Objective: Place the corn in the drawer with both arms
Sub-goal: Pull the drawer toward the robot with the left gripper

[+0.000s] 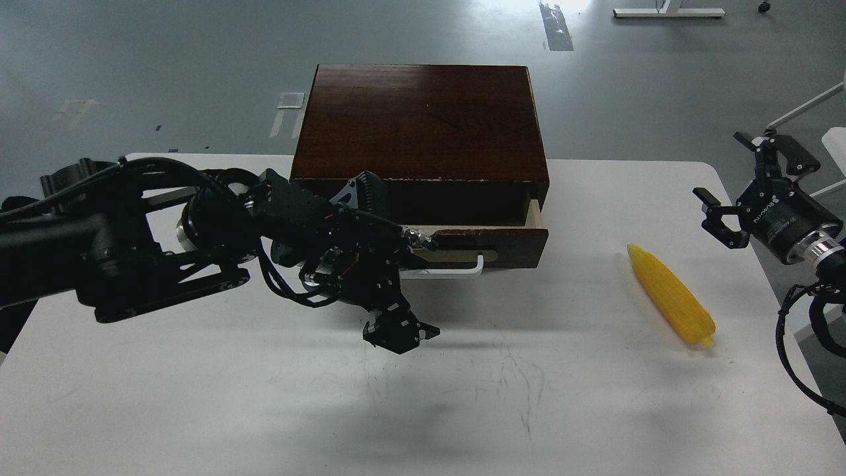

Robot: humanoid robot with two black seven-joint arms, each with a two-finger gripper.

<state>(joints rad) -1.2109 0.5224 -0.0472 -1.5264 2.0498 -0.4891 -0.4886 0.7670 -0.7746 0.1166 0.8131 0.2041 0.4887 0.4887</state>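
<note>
The yellow corn (671,294) lies on the white table (198,410) at the right, tip pointing away from me. The dark brown drawer (505,239) of the wooden cabinet (423,119) stands partly pulled out, its pale side showing at the right. My left gripper (404,261) is at the left end of the white bar handle (456,270) and closed around it; one claw part (396,330) hangs below over the table. My right gripper (730,192) is open and empty, in the air right of the corn and farther back.
The table's right edge (780,311) runs just past the corn. Grey floor lies behind the cabinet, with a white frame (667,11) far back. Scuff marks (509,377) cover the table's middle.
</note>
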